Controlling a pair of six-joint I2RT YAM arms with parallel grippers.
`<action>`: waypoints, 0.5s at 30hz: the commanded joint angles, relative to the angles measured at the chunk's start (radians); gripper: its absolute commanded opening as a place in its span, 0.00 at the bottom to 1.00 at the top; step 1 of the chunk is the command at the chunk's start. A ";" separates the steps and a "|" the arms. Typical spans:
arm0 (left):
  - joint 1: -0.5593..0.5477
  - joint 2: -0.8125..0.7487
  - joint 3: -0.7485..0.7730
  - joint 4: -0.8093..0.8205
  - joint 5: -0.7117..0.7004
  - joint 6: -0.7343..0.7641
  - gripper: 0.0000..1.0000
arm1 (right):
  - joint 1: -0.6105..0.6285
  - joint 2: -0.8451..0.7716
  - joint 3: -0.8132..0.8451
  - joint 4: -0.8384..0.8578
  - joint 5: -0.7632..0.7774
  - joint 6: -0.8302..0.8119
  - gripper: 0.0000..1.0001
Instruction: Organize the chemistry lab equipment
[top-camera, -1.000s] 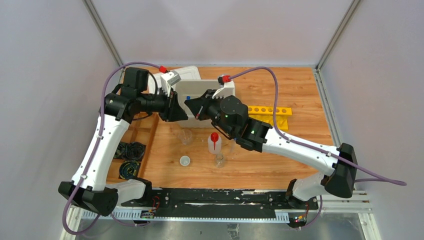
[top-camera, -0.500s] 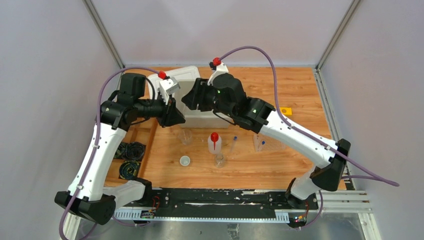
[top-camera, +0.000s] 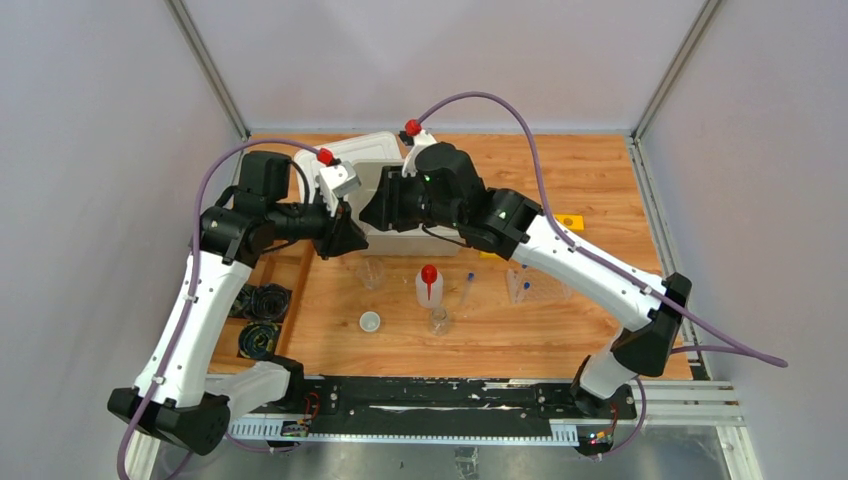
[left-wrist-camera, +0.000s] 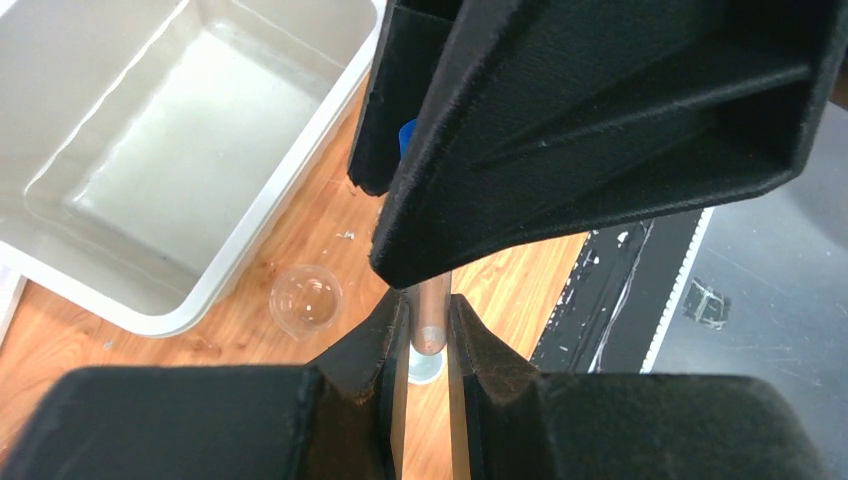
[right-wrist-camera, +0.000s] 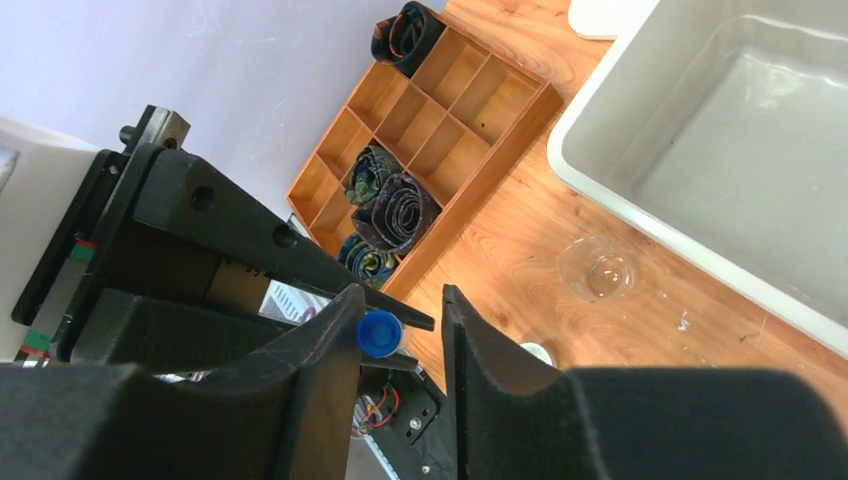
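The left claw (left-wrist-camera: 428, 300) is clenched on a tube (left-wrist-camera: 430, 325), pinching it near its clear end. The tube's blue cap (right-wrist-camera: 379, 333) sits inside the right claw (right-wrist-camera: 400, 305), whose jaws stand parted: the cap is against one finger, with a gap to the other. From the tube, the tub (left-wrist-camera: 300, 200) lies at 10 o'clock and a beaker (left-wrist-camera: 305, 300) at 9.

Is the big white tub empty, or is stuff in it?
Empty, as far as shows: in both wrist views the white tub has a bare floor, nothing in it.

Left end effector (left-wrist-camera: 428, 322) tightly pinched
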 joint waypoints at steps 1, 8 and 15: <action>-0.005 -0.025 -0.018 0.014 0.004 0.024 0.00 | -0.010 0.022 0.051 -0.020 -0.029 -0.023 0.34; -0.005 -0.041 -0.025 0.014 -0.023 0.035 0.10 | -0.018 0.029 0.066 -0.060 -0.029 -0.051 0.01; -0.005 -0.029 0.023 0.014 -0.121 -0.019 1.00 | -0.062 -0.138 -0.088 -0.192 0.177 -0.158 0.00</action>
